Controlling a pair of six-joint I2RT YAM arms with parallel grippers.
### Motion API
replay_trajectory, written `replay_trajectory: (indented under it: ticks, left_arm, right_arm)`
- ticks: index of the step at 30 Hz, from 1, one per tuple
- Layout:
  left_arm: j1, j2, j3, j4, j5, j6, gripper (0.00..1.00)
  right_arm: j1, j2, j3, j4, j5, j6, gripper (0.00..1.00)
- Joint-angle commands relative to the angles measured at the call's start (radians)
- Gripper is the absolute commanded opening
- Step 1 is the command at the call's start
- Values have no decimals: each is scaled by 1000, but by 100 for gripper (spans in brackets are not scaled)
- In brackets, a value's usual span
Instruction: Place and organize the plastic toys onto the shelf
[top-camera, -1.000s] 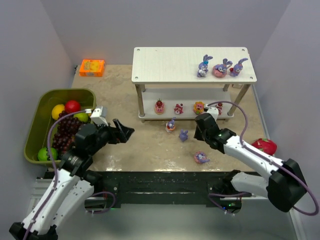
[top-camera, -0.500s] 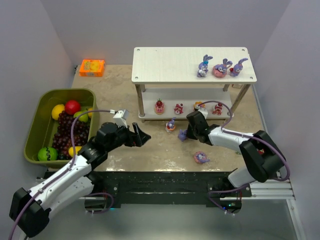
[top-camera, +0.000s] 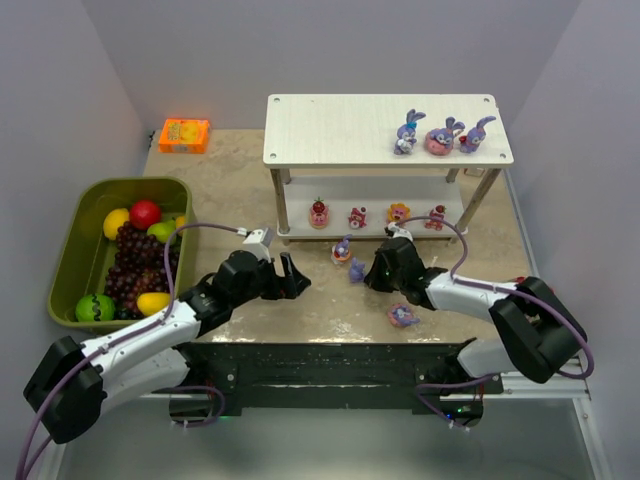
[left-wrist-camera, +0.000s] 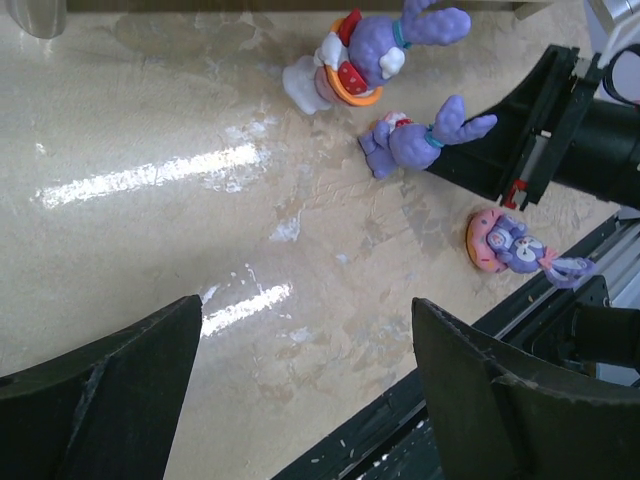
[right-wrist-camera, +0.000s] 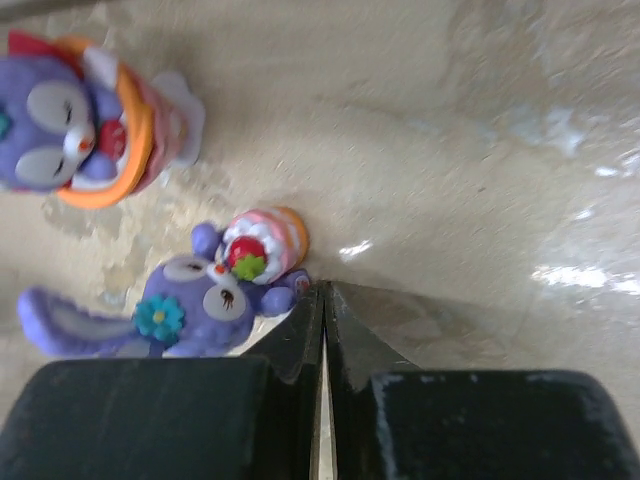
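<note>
The white shelf carries three purple bunnies on its top board and several small cake figures on its lower board. On the table in front of it stand a bunny in an orange ring, a lying bunny and a bunny on a pink donut. My right gripper is shut with nothing between its fingers. Its tips rest right beside the lying bunny, which holds a small cake. My left gripper hangs open over bare table, left of the toys.
An olive-green bin with grapes, apple and lemon stands at the left. An orange box lies at the back left. The table's black front rail runs just below my left gripper.
My right gripper swung left to the lying bunny and its jaws closed empty. My left arm reached right towards the middle of the table, still open.
</note>
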Motion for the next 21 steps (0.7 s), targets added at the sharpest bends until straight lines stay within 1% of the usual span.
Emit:
replay_trajectory:
  ticks: [1,2,5,8,10,13,16,20,21]
  left_arm:
    - [-12,18,-16,84,-59,-36,89]
    - [-12,17,-17,84,-60,-36,89]
    - [-13,17,-24,76,-71,-44,89]
    - [-13,12,-27,61,-79,-50,89]
    - [-13,6,-28,52,-85,-53,89]
    - [-15,-2,-36,41,-92,-56,89]
    - [-13,-8,-44,39,-96,-57,89]
    - [-15,-9,-48,33,-91,-61,89]
    - [-13,-12,-50,32,-91,-61,89]
  right_arm:
    - [27,-1,-35,86,-82,-22,5]
    - [32,4,-37,103,-103,-25,5]
    - [58,4,-37,107,-87,-16,5]
    - [64,-33,-26,42,-24,0,5]
    - [62,-65,-4,-68,75,26,4]
    - [62,-141,14,-157,155,27,4]
    - [62,-168,40,-174,188,-2,4]
    - [62,-123,83,-133,203,-46,4]
    - [62,-90,106,-118,206,-66,4]
